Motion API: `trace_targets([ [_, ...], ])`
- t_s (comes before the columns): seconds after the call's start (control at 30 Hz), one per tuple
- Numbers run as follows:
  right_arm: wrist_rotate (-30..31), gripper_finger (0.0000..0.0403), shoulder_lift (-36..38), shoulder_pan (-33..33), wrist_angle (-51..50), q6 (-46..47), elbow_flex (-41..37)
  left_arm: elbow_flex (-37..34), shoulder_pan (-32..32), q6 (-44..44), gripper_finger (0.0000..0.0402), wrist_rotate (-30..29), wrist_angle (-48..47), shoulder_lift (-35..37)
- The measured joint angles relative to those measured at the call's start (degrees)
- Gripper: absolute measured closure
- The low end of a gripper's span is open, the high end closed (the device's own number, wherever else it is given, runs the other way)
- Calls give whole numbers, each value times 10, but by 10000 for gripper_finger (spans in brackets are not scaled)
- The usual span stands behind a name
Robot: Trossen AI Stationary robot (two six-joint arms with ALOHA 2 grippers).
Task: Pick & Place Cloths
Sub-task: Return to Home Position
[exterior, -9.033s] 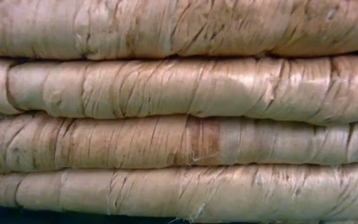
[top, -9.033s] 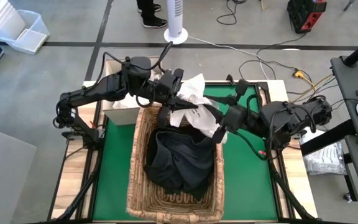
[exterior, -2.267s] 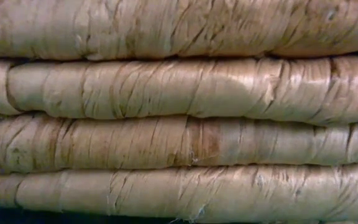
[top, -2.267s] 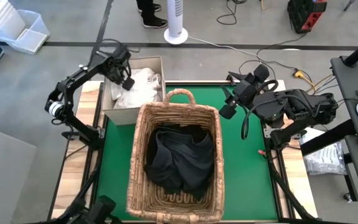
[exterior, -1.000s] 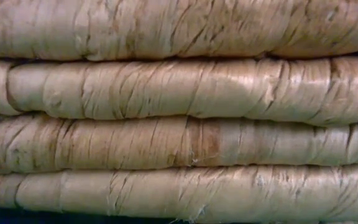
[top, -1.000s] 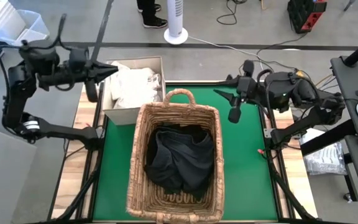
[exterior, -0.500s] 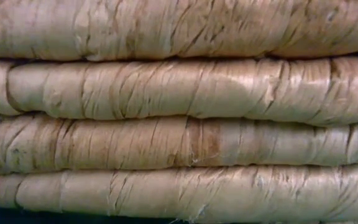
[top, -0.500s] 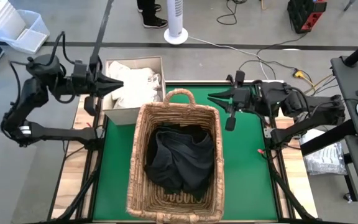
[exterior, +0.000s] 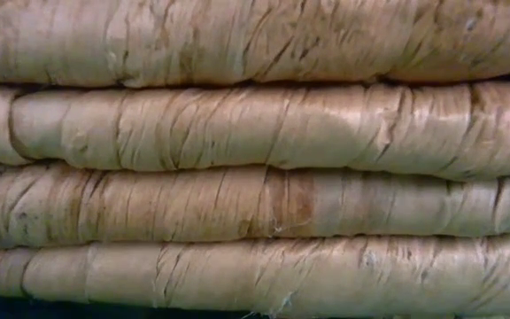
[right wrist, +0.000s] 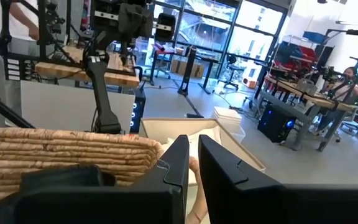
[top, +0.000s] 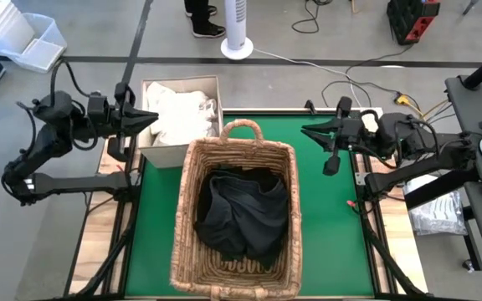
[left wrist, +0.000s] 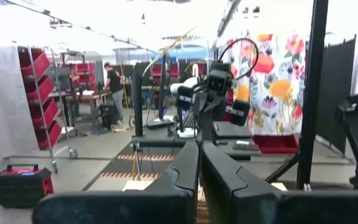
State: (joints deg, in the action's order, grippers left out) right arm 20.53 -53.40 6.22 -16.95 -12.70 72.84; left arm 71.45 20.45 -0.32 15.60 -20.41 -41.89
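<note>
A black cloth (top: 241,213) lies bunched inside the wicker basket (top: 189,209), which stands on the green mat (top: 329,234). White cloths (top: 178,113) fill a cardboard box (top: 159,152) at the table's far left corner. My left gripper (top: 154,118) hovers shut at the box's left side, pointing level toward the right and holding nothing. My right gripper (top: 305,129) hovers shut above the mat, right of the basket's handle (top: 239,127), pointing left. Nothing is between its fingers (right wrist: 182,162). The low view shows only the basket's wall (exterior: 255,159).
The basket's arched handle rises at its far end between the two grippers. Bare green mat lies on both sides of the basket. A fan base (top: 236,46) and a person's feet (top: 203,21) are on the floor beyond the table. A clear plastic bag (top: 438,213) lies off to the right.
Both arms have folded back. My left gripper has moved left to beside the box and tipped from slanting down to about level. My right gripper has drawn back toward the table's right edge. The black cloth and the basket have stayed where they were, but the white cloth my grippers held is now in the box.
</note>
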Motion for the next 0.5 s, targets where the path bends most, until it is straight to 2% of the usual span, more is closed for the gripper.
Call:
trace_targets([
  [0.37, -15, 374, 97, 0, 30, 11, -94, -120, 0, -48, 401, -2, 81, 74],
  [0.5, -17, 375, 144, 0, 54, 29, -146, -158, 0, -66, 401, -28, 98, 100],
])
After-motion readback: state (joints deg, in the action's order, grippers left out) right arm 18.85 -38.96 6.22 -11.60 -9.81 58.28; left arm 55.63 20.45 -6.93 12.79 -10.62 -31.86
